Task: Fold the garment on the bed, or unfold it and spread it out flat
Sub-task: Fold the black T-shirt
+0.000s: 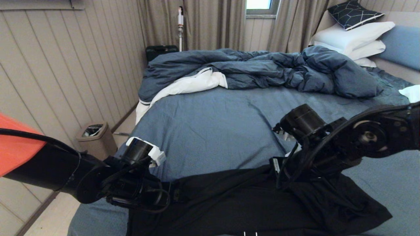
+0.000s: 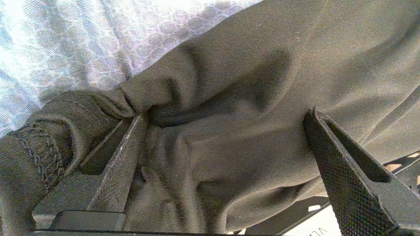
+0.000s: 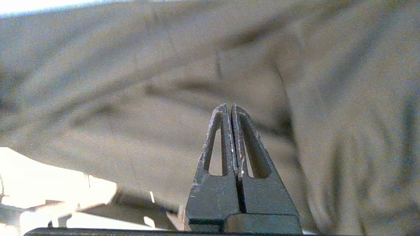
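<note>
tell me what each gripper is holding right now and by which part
Left gripper: open, fingers astride the black T-shirt, gripping nothing. Right gripper: shut over the shirt; whether any fabric is pinched cannot be told.

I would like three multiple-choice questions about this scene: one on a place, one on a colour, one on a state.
1. Where does the garment lie on the bed?
A. on the near edge
B. on the pillows
C. under the duvet

2. What colour is the sheet?
A. red
B. slate blue
C. yellow

3. How do the jaws of the right gripper stand?
A. wide apart
B. pressed together
C. around a cup

Answers: 1 A, the black cloth spreads across the near edge in the head view; 2 B, the bare sheet is slate blue; 3 B, the right wrist view shows them together against the cloth.
</note>
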Controlling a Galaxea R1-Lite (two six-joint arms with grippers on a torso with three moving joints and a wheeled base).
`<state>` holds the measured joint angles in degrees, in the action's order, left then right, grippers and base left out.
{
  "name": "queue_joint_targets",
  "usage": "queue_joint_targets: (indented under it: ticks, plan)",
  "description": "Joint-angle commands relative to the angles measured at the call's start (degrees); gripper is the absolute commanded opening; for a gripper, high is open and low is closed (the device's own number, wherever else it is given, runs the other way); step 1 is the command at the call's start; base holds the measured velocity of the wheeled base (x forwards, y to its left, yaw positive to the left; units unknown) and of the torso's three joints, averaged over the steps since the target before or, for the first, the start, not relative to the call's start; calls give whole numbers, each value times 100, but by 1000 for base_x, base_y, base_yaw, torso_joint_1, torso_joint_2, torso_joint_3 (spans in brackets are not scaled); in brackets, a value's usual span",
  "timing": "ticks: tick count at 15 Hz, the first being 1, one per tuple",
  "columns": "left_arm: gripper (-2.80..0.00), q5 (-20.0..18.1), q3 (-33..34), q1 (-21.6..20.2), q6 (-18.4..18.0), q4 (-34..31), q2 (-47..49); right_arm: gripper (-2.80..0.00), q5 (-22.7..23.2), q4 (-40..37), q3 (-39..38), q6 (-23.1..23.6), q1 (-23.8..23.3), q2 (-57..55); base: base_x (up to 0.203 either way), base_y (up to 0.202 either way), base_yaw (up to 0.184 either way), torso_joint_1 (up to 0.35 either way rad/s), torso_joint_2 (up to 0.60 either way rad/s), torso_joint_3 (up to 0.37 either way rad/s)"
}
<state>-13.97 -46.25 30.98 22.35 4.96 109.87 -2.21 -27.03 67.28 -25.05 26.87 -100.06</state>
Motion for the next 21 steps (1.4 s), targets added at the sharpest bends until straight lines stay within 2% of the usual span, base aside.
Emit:
queue_joint_targets:
  ticks: [1, 4, 8, 9, 12, 21]
  plan:
    - [0, -9, 2, -1, 15, 5, 17, -280, -7, -100, -316, -15, 2, 579, 0, 0, 0, 0, 0, 0]
    - [0, -18, 2, 5, 15, 5, 25, -280, 1, -170, -653, -10, -6, 784, 0, 0, 0, 0, 0, 0]
    - [0, -9, -7, -4, 15, 5, 17, -280, -40, -95, -338, 0, 15, 157, 0, 0, 0, 0, 0, 0]
    - [0, -9, -7, -4, 15, 5, 13, 0, -93, -42, -259, 10, 32, -28, 0, 0, 0, 0, 0, 0]
    - [0, -9, -8, -5, 15, 5, -1, 0, -268, 193, 31, 42, 58, -488, 0, 0, 0, 0, 0, 0]
    - [0, -9, -16, -13, 15, 5, 11, 0, -246, 303, 277, 1, 6, -971, 0, 0, 0, 0, 0, 0]
